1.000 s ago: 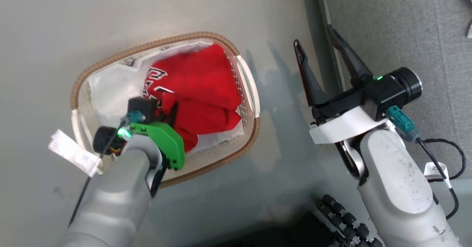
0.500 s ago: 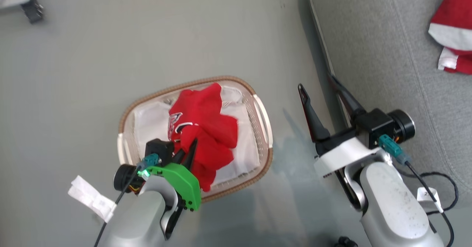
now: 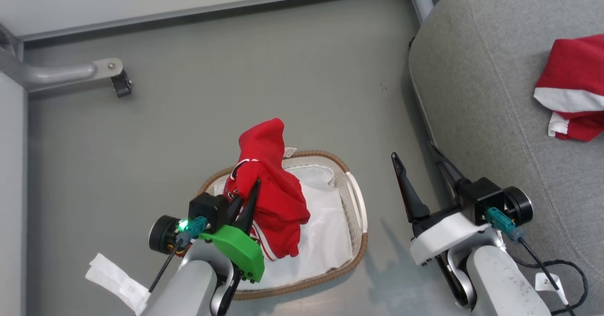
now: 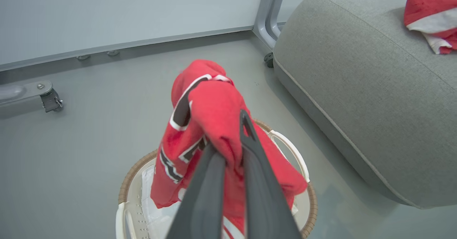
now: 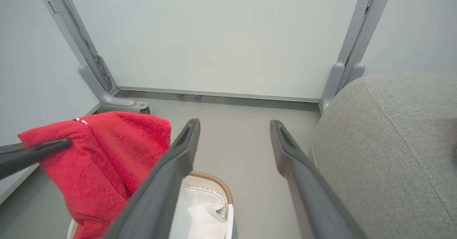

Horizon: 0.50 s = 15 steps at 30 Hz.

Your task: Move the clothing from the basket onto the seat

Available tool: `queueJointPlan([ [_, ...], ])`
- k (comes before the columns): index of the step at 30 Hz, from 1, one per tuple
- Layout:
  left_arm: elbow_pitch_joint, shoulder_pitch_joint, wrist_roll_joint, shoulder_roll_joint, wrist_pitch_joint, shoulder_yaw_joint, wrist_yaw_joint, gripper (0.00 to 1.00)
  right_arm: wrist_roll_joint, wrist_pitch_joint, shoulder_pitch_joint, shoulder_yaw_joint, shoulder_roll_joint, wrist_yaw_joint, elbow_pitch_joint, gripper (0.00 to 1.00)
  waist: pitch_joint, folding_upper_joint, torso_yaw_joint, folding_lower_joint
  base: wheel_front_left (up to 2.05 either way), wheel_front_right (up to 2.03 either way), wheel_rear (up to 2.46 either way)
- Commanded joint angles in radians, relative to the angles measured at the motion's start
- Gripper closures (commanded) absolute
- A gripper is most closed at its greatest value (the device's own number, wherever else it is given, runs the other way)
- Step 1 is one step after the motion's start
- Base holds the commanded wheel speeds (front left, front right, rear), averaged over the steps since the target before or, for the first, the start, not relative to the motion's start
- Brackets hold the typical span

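Between the two dark fingers of the left pincer [image 3: 247, 191] [image 4: 228, 132], a red garment [image 3: 269, 184] [image 4: 210, 103] [image 5: 107, 149] is being pinched: the jaws are standing nearly together with a fold of cloth clamped between them. The garment is hanging raised, its top bunching above the fingertips and its lower end trailing down over the white liner [image 3: 325, 231] [image 5: 200, 203] of the basket [image 3: 361, 254] [image 4: 128, 182] [image 5: 214, 180] directly beneath this pincer. Dark lettering edged in white is showing on the folds beside the left finger, but it is creased and cannot be read; white stripes are showing at the lower hem. The basket is sitting on the grey floor [image 3: 283, 70], its brown rim passing under the green cover [image 3: 236, 252] behind the left pincer.

The right pincer [image 3: 412, 150] [image 5: 234, 122] is hanging to the right of the basket with its fingers spread wide and nothing between them. Just to the right of its outer finger the grey seat [image 3: 490, 94] [image 4: 357, 89] [image 5: 392, 142] is rising. Farther right on that seat, well apart from both pincers, a second red garment [image 3: 573, 85] [image 4: 430, 14] with a white band is lying.

A small white tag [image 3: 547, 282] is hanging on the cable behind the right pincer; its print is possibly beginning with a 2. A paper label [image 3: 115, 278] is hanging from the cable behind the left pincer, with no legible print.
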<state>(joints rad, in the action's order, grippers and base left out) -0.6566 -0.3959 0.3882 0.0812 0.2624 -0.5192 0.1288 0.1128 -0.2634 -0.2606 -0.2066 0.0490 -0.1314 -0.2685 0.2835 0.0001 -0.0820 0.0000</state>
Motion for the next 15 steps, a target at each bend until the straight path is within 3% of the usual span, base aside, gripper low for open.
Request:
queueJointPlan([
  [1,0.023,0.027,-0.018,0.001,0.003,0.015,0.003,1.0,0.0,-0.002,0.024,0.002,0.005,0.001,-0.005,0.0,-0.084,-0.0001,0.034,0.0,0.0,0.0,0.0],
  [15,0.226,0.046,-0.094,-0.015,0.003,0.067,0.003,1.0,0.004,-0.002,0.107,0.003,0.005,0.001,-0.012,0.0,-0.203,-0.0001,0.046,0.0,0.0,0.0,0.0],
])
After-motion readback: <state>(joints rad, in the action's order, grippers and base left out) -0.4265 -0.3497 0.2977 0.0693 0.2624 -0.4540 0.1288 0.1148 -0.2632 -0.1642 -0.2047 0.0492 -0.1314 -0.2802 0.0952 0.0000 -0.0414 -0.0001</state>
